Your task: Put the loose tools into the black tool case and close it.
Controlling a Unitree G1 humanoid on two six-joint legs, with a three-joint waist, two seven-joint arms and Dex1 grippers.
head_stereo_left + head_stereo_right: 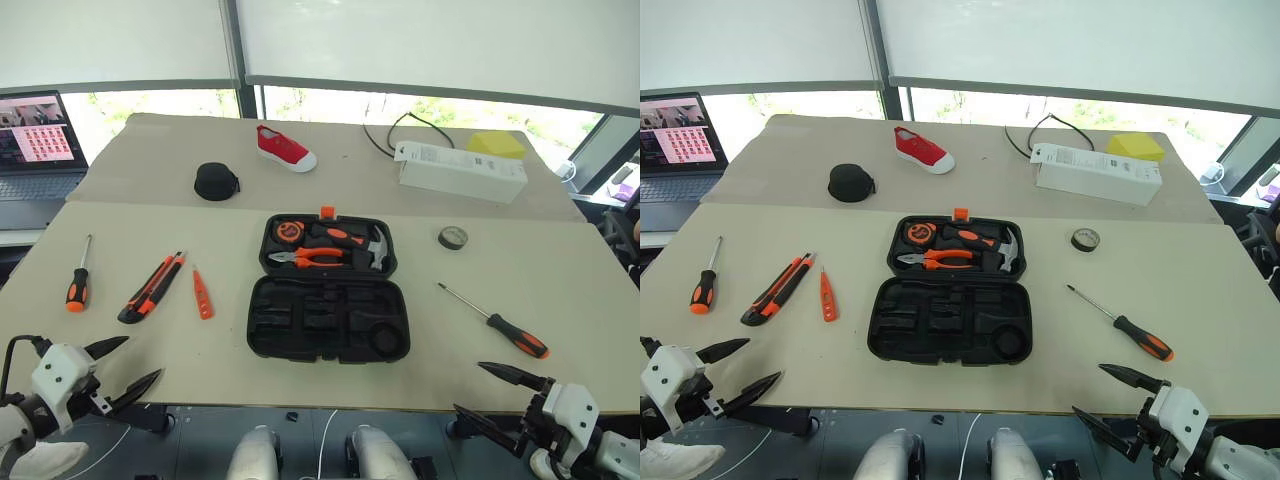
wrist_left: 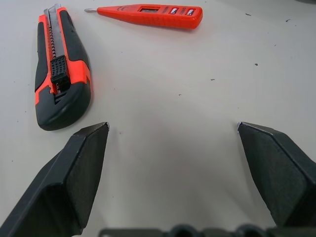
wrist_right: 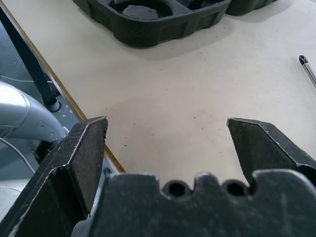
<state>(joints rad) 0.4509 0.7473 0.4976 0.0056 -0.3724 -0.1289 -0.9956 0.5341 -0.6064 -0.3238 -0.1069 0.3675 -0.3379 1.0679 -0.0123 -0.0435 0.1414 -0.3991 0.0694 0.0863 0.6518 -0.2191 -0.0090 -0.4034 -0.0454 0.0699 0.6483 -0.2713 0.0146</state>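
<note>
Grippers first: left gripper [image 1: 128, 367] hangs at the near left table edge, fingers spread wide, empty. Right gripper [image 1: 487, 392] hangs at the near right edge, likewise spread and empty.

Just beyond the left gripper lie three loose tools on the table [image 1: 560, 300]: a black-and-orange utility knife [image 1: 150, 288], a flat orange pointed tool [image 1: 202, 294] beside it, and, further left, a screwdriver [image 1: 78, 281] with a black-and-orange handle. In the left wrist view the knife [image 2: 60, 69] and the orange tool [image 2: 148, 15] lie apart from each other; the small markings on the orange tool cannot be read.

Beyond the right gripper lies a second screwdriver [image 1: 498, 323], handle toward the near edge.

Black tool case [image 1: 327, 290] sits open at table centre, orange latch on the far side. Far half holds pliers, a hammer and a tape measure; near half shows empty moulded slots.

Farther back: a black round pouch [image 1: 216, 182], a red shoe [image 1: 285, 148], a white box [image 1: 460, 171] whose printing is illegible, a yellow object [image 1: 496, 144], a tape roll [image 1: 452, 237], and a laptop [image 1: 35, 150] at far left.
</note>
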